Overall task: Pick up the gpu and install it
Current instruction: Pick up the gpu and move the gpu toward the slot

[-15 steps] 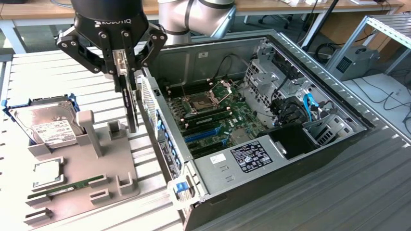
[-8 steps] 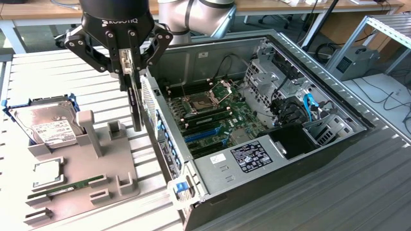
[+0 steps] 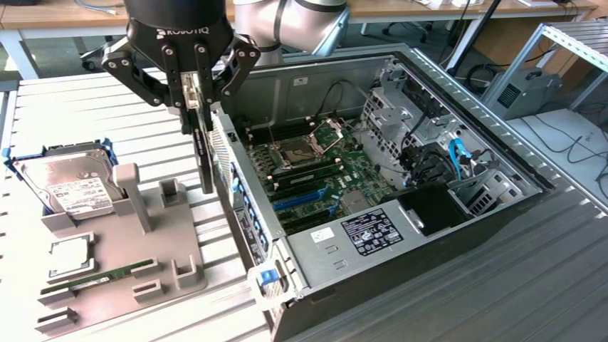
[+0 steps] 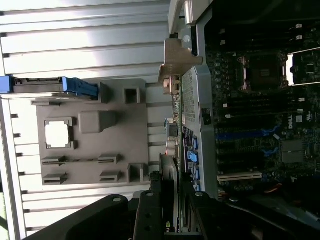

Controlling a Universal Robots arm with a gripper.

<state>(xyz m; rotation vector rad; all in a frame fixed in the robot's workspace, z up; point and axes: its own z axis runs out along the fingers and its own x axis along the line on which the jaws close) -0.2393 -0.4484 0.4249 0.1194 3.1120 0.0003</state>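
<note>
One robot gripper (image 3: 194, 105) hangs at the top of the exterior view, black and pointing straight down, its two fingers pinched tight on the upper edge of the gpu (image 3: 205, 160). The gpu is a thin black card seen edge-on, hanging upright in the air below the fingers. It is just outside the open computer case (image 3: 409, 285), close beside the case's perforated rear wall, on the exterior view's left of it. Inside the case lies a green motherboard (image 3: 328, 171) with blue slots and an uncovered processor socket. Further to the exterior view's left, a grey parts tray (image 3: 119, 249) rests on a slatted metal table (image 3: 67, 107). A silver hard drive (image 3: 67, 184) with a white label stands in a blue frame at the tray's far end, and a narrow green memory stick (image 3: 100, 274) lies in a slot nearer the camera. In the wrist view, the gripper (image 4: 170, 200) appears as dark fingers closed around the gpu (image 4: 172, 131), which runs away from them as a narrow strip ending in a silver bracket (image 4: 177, 57). The card hangs between the grey tray (image 4: 90, 155) on one side and the case wall and motherboard (image 4: 260, 100) on the other.
</note>
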